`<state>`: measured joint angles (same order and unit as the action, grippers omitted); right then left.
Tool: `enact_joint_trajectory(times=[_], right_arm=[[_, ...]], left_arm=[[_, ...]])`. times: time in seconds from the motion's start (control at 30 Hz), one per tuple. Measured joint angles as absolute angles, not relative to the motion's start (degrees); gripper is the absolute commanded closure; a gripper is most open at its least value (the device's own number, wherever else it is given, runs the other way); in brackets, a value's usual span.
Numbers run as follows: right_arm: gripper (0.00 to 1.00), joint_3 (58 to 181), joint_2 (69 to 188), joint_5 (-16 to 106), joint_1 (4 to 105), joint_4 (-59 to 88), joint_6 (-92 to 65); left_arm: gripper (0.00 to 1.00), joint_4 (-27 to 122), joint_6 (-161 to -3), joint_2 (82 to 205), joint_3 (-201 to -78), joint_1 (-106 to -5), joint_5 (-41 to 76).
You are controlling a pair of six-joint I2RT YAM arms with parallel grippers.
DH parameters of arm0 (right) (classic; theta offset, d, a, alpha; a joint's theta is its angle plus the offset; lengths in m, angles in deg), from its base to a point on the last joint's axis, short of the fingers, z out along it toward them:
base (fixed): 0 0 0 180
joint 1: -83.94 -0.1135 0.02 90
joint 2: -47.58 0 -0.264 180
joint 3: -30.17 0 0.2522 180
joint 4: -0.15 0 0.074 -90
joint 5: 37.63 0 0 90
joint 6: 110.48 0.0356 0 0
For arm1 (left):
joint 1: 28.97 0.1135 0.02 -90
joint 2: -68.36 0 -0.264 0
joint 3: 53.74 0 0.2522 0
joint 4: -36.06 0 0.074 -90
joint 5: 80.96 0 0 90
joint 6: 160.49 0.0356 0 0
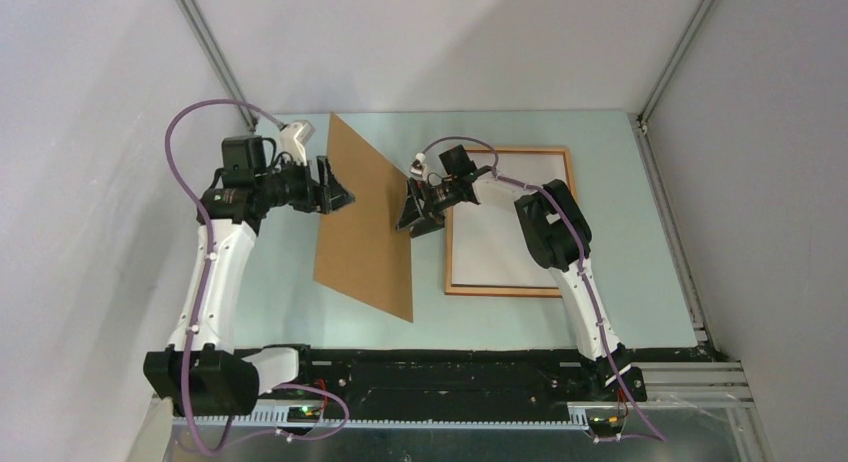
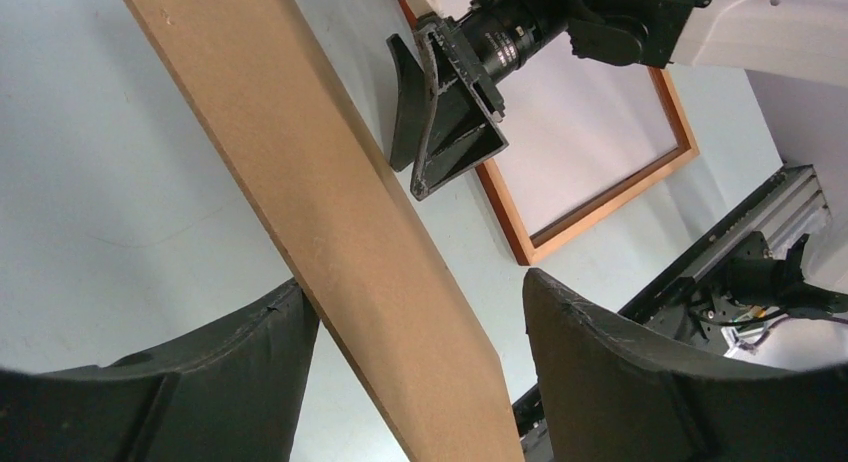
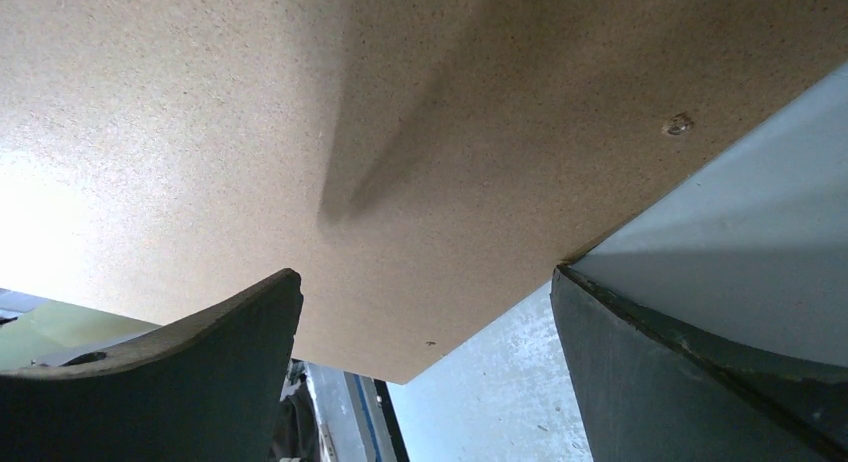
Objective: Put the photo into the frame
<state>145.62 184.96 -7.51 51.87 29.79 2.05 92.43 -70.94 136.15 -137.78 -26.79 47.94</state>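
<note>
Found backing board (image 1: 365, 232) tilted on edge between both tools. Noted left tool (image 1: 340, 190) spread astride it, right tool (image 1: 411, 212) spread wide, neither pinching. Located frame (image 1: 500, 292) flat on worktop (image 1: 640, 262) just right of board, long axis near-to-far, photo (image 1: 500, 252) inside, white back up. Judged right tool nearer.

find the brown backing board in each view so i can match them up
Top external: backing board mid-picture, tilted up.
Left wrist: a diagonal brown band from top left to bottom centre.
Right wrist: fills the upper part of the picture.
Shared landmark: the right gripper, close beside the board in all three views.
</note>
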Motion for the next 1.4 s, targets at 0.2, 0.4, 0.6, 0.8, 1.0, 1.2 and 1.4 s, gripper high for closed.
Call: enact_joint_trajectory(times=[0.2,0.4,0.6,0.8,1.0,1.2,1.4], right_arm=[[0.01,145.05,184.96,-8.49,52.55,29.66,2.22],[0.01,144.05,184.37,-8.91,53.66,29.90,2.05],[0.01,143.37,183.46,-8.43,55.10,31.10,1.30],[0.01,142.91,180.26,-8.06,56.44,33.35,0.76],[0.01,141.42,171.22,-6.94,59.26,33.74,1.83],[0.01,141.34,162.91,-6.00,61.36,33.59,4.65],[0.01,141.34,158.32,-5.48,60.61,31.62,9.04]], left_arm=[[0.21,92.54,-72.03,135.97,-139.69,-31.82,45.16],[0.20,92.87,-73.14,136.98,-143.07,-35.84,44.03],[0.19,92.80,-74.10,139.28,-146.18,-38.84,43.63],[0.18,92.74,-74.19,141.22,-147.23,-41.09,43.24],[0.16,92.78,-74.13,142.79,-147.23,-42.62,42.89],[0.15,92.87,-74.06,143.87,-147.60,-43.86,42.89],[0.20,92.85,-74.19,144.70,-148.73,-44.67,40.38]])
